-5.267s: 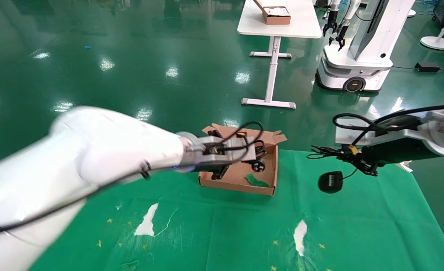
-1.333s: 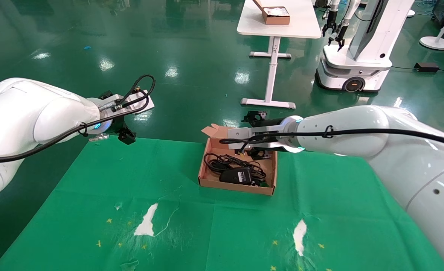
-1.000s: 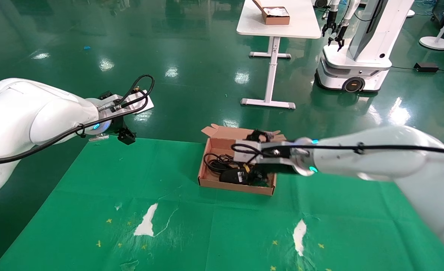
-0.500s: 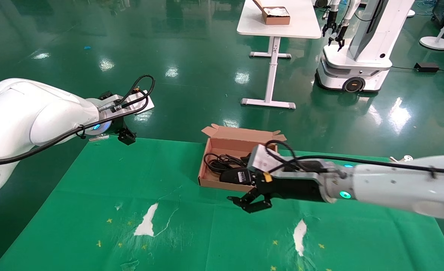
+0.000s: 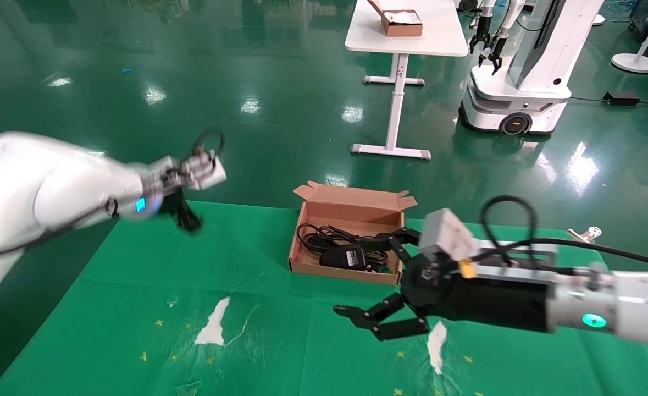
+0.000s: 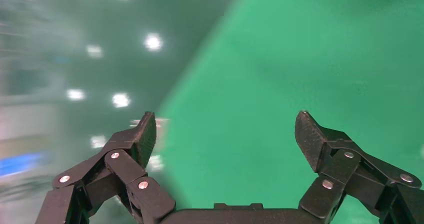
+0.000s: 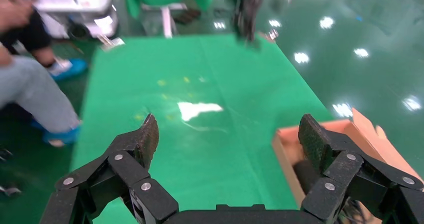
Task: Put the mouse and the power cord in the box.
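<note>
Right gripper (image 5: 384,297) pulled back from box (image 5: 345,272), fingers apart, empty; mouse (image 5: 344,257) and floppy power cord (image 5: 324,236) inside; left gripper (image 6: 227,139) open too.

White arms (image 5: 54,181), black cables, black end effectors.

The left gripper (image 5: 187,220) is motion-blurred (head view); the box (image 7: 285,149) is edge-cropped.

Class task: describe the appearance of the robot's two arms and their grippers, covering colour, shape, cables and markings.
Both arms are smooth white rounded shells with glowing teal wrist lights and looping black cables. The right gripper and left gripper have black linkage fingers with silver rivets and textured pads.
</note>
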Robot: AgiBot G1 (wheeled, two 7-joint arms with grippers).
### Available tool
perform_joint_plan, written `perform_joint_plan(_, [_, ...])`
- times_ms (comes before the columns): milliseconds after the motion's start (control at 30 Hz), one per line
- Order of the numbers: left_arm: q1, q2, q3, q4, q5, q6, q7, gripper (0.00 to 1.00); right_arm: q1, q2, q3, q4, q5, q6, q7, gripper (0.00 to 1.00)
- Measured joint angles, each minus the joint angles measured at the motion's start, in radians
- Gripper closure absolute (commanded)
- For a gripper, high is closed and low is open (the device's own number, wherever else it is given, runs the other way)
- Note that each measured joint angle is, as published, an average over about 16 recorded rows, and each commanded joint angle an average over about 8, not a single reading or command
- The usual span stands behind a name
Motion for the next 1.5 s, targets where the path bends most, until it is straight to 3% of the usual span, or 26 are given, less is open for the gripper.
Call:
perform_joint_plan(667, [0.271, -0.233, -0.387, -0.282, -0.473, 0.272, 0.243, 0.0, -0.2, 0.223, 0.239, 0.231, 0.312, -0.245, 0.086, 0.0])
perform_joint_plan(1500, [0.618, -0.532, -0.881, -0.644, -1.078, 0.62, 0.554, 0.0, -0.219, 0.246, 0.261, 0.254, 0.345, -0.269, 0.094, 0.0])
